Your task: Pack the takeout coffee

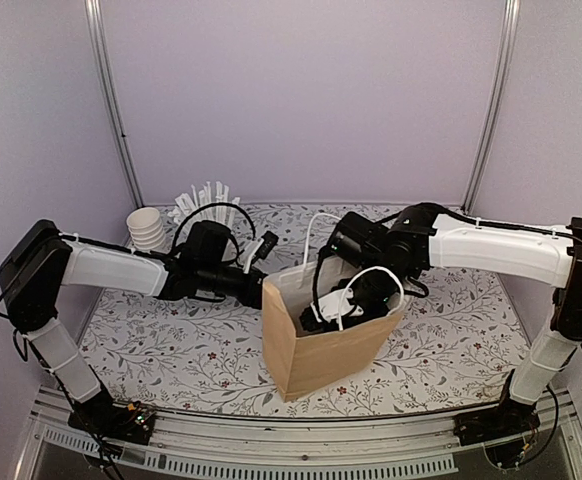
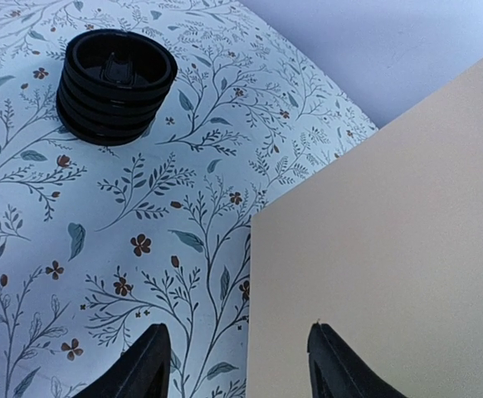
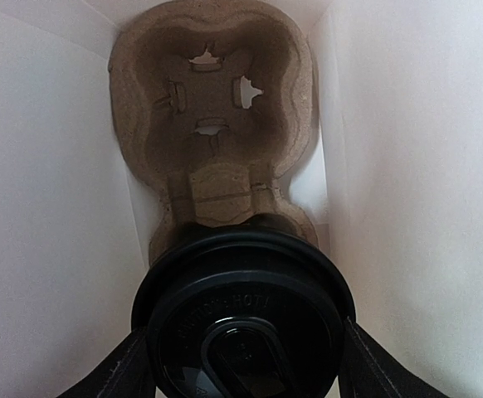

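Floral-printed surface (image 1: 161,350) carries a brown paper bag (image 1: 321,350), upright at its middle in the overhead view. The right arm (image 1: 491,245) dips into the bag's mouth, and the left arm (image 1: 111,268) reaches to its left rim, probably to steady it. A stack of lidless cups (image 1: 147,228) stands at the back.

From the left wrist, the left pincer (image 2: 237,369) stands apart with nothing in it. The bag's edge lines up between its jaws, and a stack of black lids (image 2: 117,83) sits well apart.

From the right wrist, the right pincer (image 3: 243,373) is clamped on the takeout coffee (image 3: 243,307). The cup is held low inside the bag over the near pocket of a pulp carrier (image 3: 212,108), likely so it seats upright.
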